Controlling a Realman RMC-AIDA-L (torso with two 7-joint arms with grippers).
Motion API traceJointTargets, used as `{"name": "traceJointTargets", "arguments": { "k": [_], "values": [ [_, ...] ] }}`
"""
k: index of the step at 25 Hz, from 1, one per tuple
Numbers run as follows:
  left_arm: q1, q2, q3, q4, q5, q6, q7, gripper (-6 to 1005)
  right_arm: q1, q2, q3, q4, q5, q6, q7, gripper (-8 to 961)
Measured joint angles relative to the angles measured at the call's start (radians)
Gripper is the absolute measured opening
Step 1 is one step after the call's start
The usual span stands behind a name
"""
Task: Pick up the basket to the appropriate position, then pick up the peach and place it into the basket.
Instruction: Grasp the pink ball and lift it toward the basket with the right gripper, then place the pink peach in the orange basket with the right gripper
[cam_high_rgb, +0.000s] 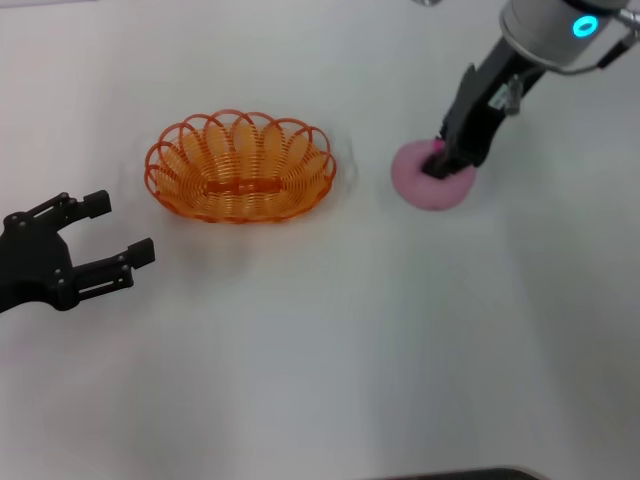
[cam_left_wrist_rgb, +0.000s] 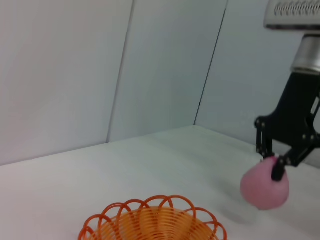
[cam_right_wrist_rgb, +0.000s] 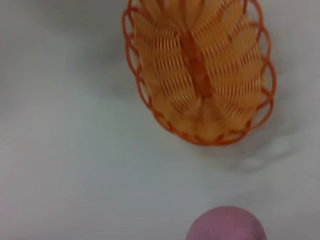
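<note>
Basket (cam_high_rgb: 240, 180) holds nothing; right gripper (cam_high_rgb: 447, 160) clenched on peach (cam_high_rgb: 425, 184); left gripper (cam_high_rgb: 112, 235) released.

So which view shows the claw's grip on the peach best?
Left wrist: the right claw straddles the peach, side-on. Head view sees peach from above, half hidden. Right wrist shows only its top.

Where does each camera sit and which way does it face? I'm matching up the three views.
Head view: high up, looking down at the table; shows the open left end effector and the right end effector on the peach.
Left wrist view: low, facing across the basket toward the right arm.
Right wrist view: above, looking down; no robot parts.
All three share basket and peach.
</note>
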Motion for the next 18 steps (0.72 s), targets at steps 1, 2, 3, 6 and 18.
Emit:
{"name": "traceJointTargets", "arguments": {
  "k": [1,2,3,6,18],
  "values": [
    [0.0,0.0,0.0,0.0,0.0,0.0,0.0,888,0.009,0.002,0.001,-0.015,-0.002,-0.009,0.0,178],
    [0.0,0.0,0.0,0.0,0.0,0.001,0.0,888,0.022,0.004,0.002,-0.033,-0.004,-0.02,0.0,178],
    [0.0,0.0,0.0,0.0,0.0,0.001,0.0,887,0.031,0.005,0.003,-0.045,-0.006,-0.025,0.0,178],
    [0.0,0.0,0.0,0.0,0.0,0.003,-0.001,887,0.06,0.009,0.009,-0.07,-0.011,-0.043,0.0,178],
    [0.004,-0.002,0.0,-0.002,0.0,0.008,-0.002,888,0.075,0.013,-0.006,-0.068,0.034,0.011,-0.006,179]
  ]
}}
